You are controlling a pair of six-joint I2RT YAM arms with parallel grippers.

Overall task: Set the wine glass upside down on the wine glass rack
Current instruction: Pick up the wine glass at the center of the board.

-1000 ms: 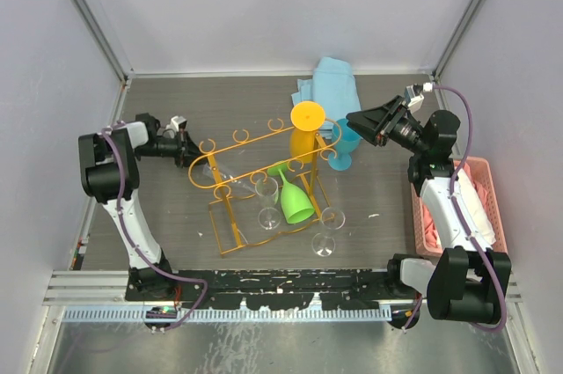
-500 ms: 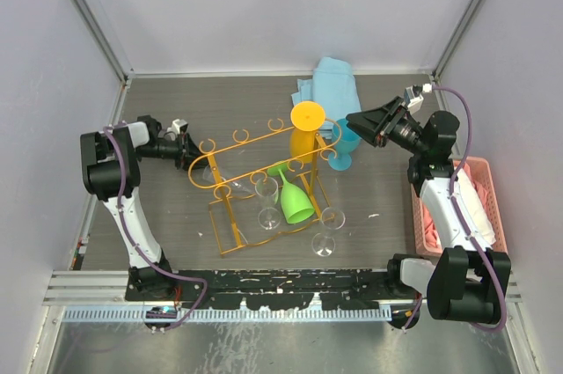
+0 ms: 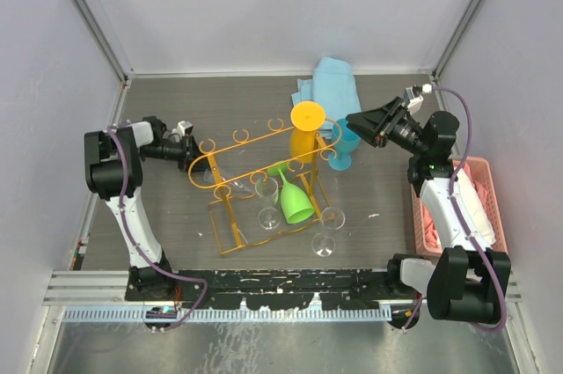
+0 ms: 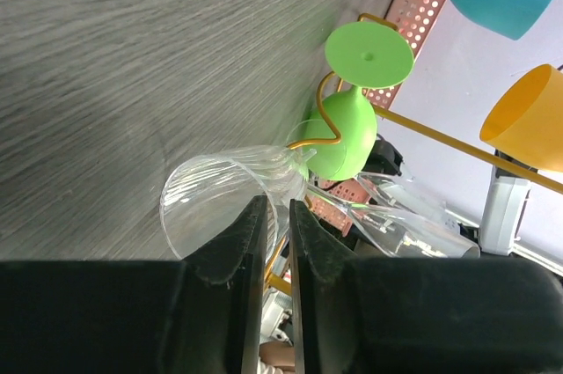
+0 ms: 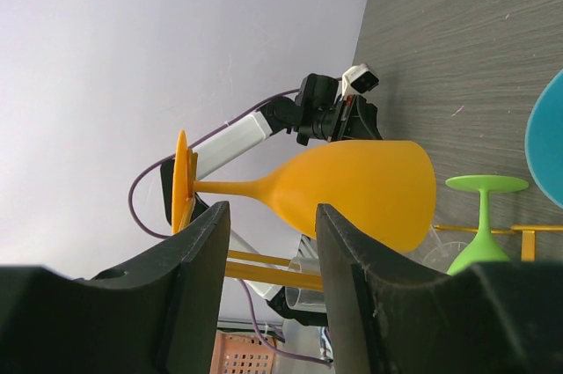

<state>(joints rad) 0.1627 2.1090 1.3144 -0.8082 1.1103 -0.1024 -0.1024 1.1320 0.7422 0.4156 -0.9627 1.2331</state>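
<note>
The orange-gold wine glass rack (image 3: 255,138) stands mid-table. A clear wine glass (image 3: 220,183) hangs tilted at its left end. In the left wrist view this wine glass (image 4: 215,202) has its rim in the narrow gap of my left gripper (image 4: 278,216); the jaws stand slightly apart, with daylight beside the rim. From above, my left gripper (image 3: 188,150) sits at the rack's left end. My right gripper (image 3: 356,119) hovers open off the rack's right end. It faces an orange glass (image 5: 369,189) hanging upside down, with nothing between its fingers (image 5: 207,242).
Two more clear glasses (image 3: 266,204) (image 3: 326,231) and a green glass (image 3: 296,201) hang on or stand by the rack's near side. A blue glass (image 3: 346,145) stands at its right end, a blue cloth (image 3: 330,82) behind, and a pink basket (image 3: 486,182) at the right edge.
My left gripper's jaws have parted a little from the clear glass's rim, and the left arm has shifted slightly. The right arm has not moved.
</note>
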